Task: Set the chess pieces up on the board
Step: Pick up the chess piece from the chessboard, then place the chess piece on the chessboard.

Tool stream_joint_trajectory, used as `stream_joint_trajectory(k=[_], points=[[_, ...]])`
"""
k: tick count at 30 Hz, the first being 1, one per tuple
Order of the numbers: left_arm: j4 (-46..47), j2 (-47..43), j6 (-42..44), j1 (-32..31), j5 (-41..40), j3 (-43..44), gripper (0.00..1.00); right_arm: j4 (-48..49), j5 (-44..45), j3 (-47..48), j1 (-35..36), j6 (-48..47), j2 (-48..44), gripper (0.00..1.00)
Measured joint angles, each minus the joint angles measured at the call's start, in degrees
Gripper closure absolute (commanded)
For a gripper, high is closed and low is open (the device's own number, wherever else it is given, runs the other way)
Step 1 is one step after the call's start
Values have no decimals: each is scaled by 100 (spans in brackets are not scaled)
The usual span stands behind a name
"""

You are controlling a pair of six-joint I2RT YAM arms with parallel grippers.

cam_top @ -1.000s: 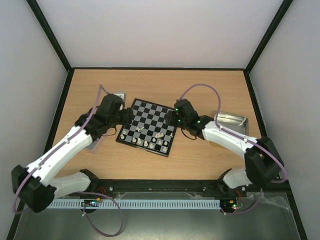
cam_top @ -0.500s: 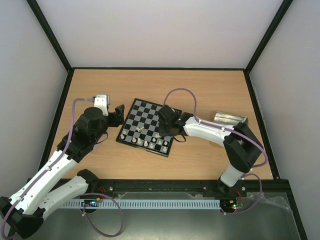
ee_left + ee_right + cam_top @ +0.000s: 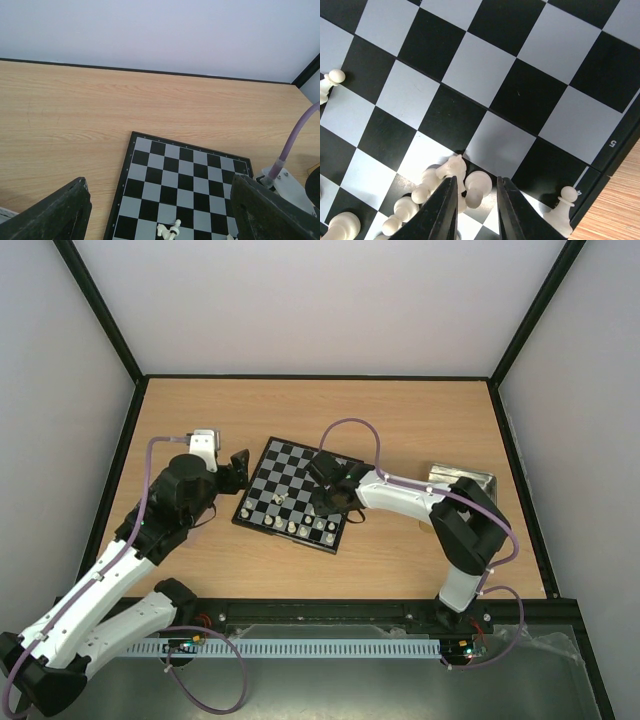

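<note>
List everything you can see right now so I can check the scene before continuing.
chessboard: one, black and pale grey, mid-table, set at an angle
white chess pieces: several, exact count unclear, cream, mostly along the board's near edge
metal tray: one, silver, right of the board, partly behind the right arm
table: one, light wood
left gripper: black, at the board's left side, jaws wide, nothing between
right gripper: black, over the board, jaws either side of a white piece
</note>
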Motion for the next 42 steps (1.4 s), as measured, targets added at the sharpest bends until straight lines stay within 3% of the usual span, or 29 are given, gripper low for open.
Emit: stream_joint_trajectory(k=[11, 25, 42], points=[[0, 42, 17, 0, 24, 0, 22, -63, -57, 2, 0, -70, 55, 95], [-2, -46, -24, 0, -286, -2, 21, -210, 549, 437, 44, -55, -44, 96], [15, -275, -76, 7, -579, -116, 20, -273, -269, 1088, 745, -361, 704, 94]])
